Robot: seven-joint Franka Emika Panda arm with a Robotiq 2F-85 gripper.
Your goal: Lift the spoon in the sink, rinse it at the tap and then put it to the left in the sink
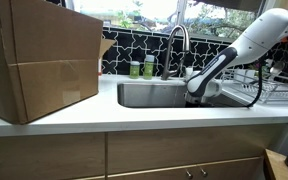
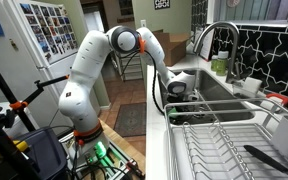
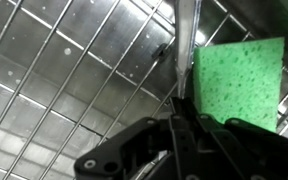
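We see the spoon (image 3: 187, 45), its slim steel handle running straight over the sink (image 1: 144, 96) grid; the curved tap (image 1: 177, 42) stands behind.

Bright green, pitted sponge (image 3: 239, 85) at two o'clock in the wrist view; silvery spoon (image 3: 187, 40) at twelve; black gripper (image 3: 179, 118) — backsplash (image 1: 134, 45) black, veined white; box (image 1: 39, 65) brown.
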